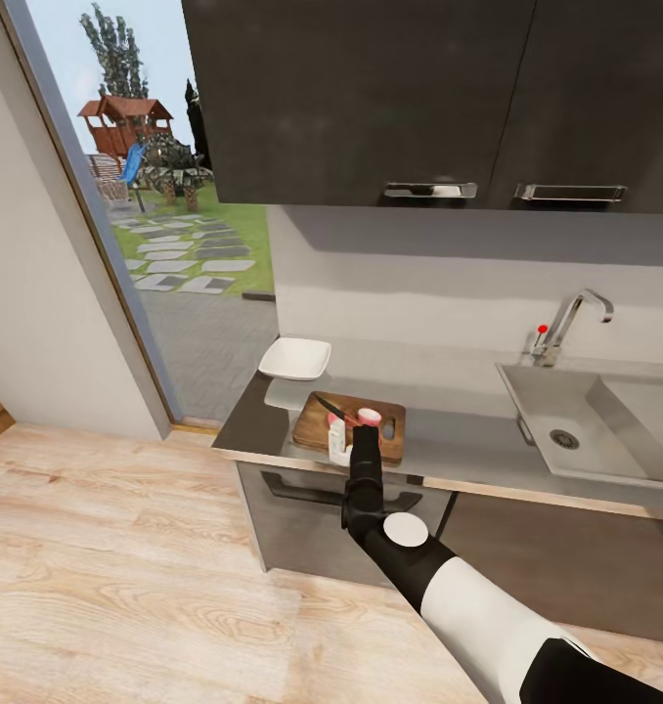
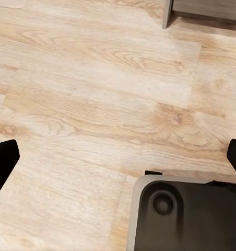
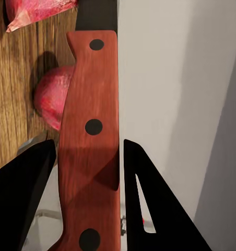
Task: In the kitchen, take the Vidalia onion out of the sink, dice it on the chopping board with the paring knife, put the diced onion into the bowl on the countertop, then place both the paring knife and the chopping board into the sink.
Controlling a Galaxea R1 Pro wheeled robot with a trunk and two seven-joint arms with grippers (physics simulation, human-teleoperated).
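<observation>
Right wrist view is showing the right gripper (image 3: 86, 172) clamping the knife (image 3: 89, 136) by its red-brown riveted handle, one dark finger on each side, with the blade running away over the board (image 3: 13, 89). The grip looks to be sitting on the narrow edges of a slim handle, so I judge the knife could be twisting between the fingers when the blade presses down, and a skewed cut could be pushing the round onion (image 3: 49, 102) off the wood onto the counter (image 1: 468, 445). A second pink piece (image 3: 37, 11) is lying farther along the board, so the onion seems already split.

The onion is lying just beside the handle, close to the fingers, on the board's surface. From the head camera the board is sitting near the counter's front edge, the bowl (image 1: 294, 358) just behind it, the sink (image 1: 552, 406) well apart to the robot's right. The left gripper (image 2: 118, 157) is hanging spread wide over the floor (image 2: 97, 94), holding nothing.
</observation>
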